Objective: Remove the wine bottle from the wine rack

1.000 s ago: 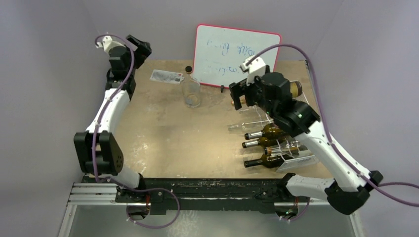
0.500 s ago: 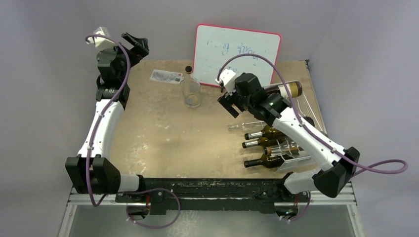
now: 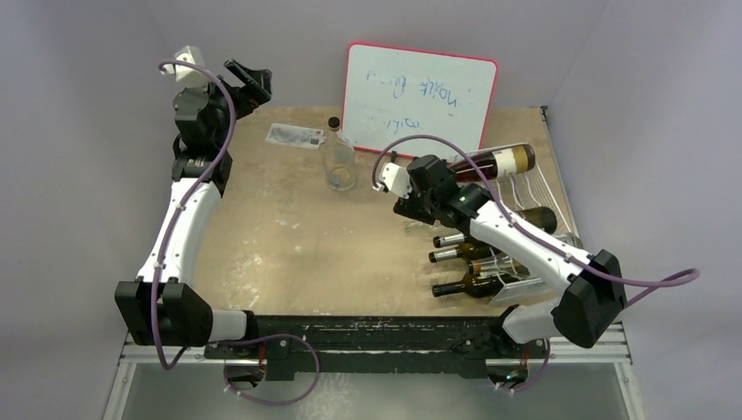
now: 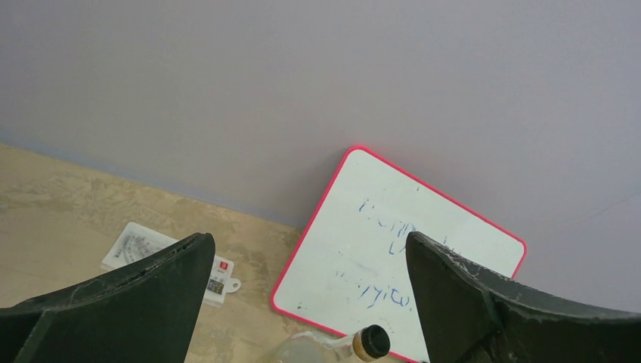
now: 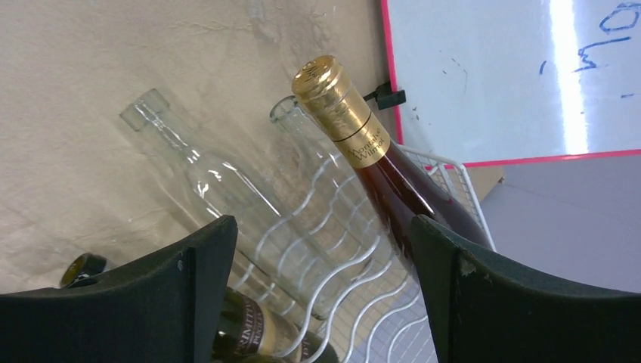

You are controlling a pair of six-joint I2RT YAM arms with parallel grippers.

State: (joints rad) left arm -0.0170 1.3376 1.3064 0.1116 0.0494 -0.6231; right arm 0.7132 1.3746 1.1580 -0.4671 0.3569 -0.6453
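Both pairs of fingers stand apart and hold nothing: the right fingers [image 5: 484,302] frame the neck of the wine bottle [image 5: 376,162] without closing on it, and the left fingers [image 4: 113,302] hang high over the far left corner of the desk [image 3: 289,236], facing the whiteboard [image 4: 393,249]. The wine bottle lies slanted on the top row of the wine rack [image 5: 393,333] at the far right of the desk, its gold foil cap [image 5: 326,87] reaching past the wire cradle toward the desk's middle. Its body passes behind one of the right fingers, and contact there cannot be told. Sealed foil and dark red-brown contents suggest a full bottle, hence heavy, with the weight in the body well away from the cap. Glass is stiff, smooth and breakable, so a light pinch would likely slip. The neck just below the foil looks the most reachable hold, though the body would then lever downward; a hold nearer the shoulder would carry better. Clear bottles [image 5: 189,159] lie just beside the neck and could be knocked.
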